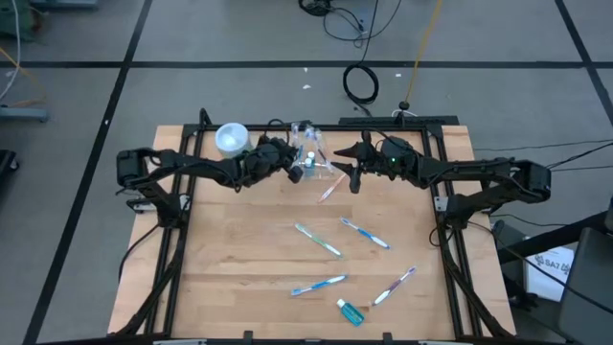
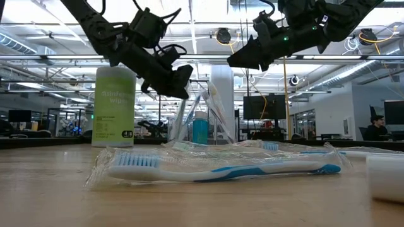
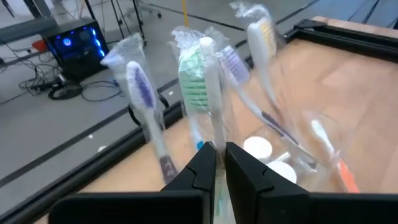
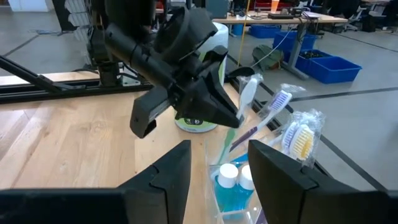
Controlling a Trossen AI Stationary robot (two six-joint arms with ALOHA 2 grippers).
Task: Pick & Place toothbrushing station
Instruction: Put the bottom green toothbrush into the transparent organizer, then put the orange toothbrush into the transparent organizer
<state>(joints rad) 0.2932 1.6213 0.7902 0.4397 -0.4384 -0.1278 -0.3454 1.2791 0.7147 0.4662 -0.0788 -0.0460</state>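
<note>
Overhead, two robot arms meet at a clear cup [image 1: 311,158] of toothbrushes in the upper middle of the wooden table [image 1: 230,259].

Left gripper [image 1: 293,171], reaching from the frame's left, pinches a green toothbrush [image 3: 200,93] standing in the cup, fingers nearly pressed together. Right gripper [image 1: 352,174], just right of the cup, hovers with fingers spread and empty. Two blue white-capped tubes [image 4: 235,182] sit inside the cup. Four wrapped toothbrushes [image 1: 318,240] and another tube [image 1: 351,310] lie in the lower middle. A green canister [image 1: 232,139] stands left of the cup.
</note>
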